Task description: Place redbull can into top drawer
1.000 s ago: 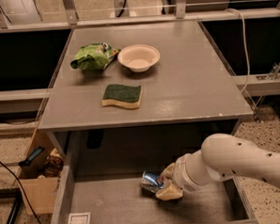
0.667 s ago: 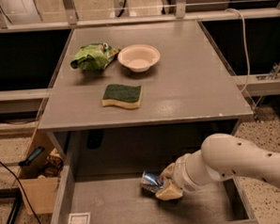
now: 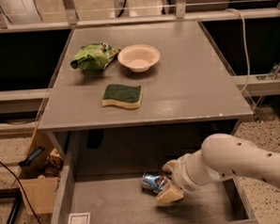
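Observation:
The redbull can (image 3: 151, 181), silver and blue, lies on its side low in the open top drawer (image 3: 112, 205), a wide grey drawer pulled out under the table. My gripper (image 3: 166, 181) reaches in from the right on a white arm. Its tan fingers (image 3: 170, 195) sit on either side of the can's right end, opening. The can is at or just above the drawer bottom, near the middle.
On the grey table (image 3: 190, 87) are a green snack bag (image 3: 92, 56), a white bowl (image 3: 138, 57) and a green-and-yellow sponge (image 3: 122, 95). A white label sticker (image 3: 78, 223) lies in the drawer's front left corner. A cardboard box (image 3: 38, 185) stands on the floor at left.

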{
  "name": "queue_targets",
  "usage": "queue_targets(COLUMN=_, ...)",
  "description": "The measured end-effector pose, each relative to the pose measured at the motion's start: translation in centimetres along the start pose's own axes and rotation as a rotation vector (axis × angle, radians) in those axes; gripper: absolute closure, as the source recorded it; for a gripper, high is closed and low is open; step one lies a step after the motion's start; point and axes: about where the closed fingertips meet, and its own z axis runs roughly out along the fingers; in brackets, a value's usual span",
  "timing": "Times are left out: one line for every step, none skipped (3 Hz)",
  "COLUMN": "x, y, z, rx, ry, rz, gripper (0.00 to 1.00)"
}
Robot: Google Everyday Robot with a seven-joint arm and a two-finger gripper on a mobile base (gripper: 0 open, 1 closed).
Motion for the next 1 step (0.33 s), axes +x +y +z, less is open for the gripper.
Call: queue_targets(x=0.00, y=0.00, z=0.00, rx=0.000, ry=0.000, rz=0.000, gripper=0.00)
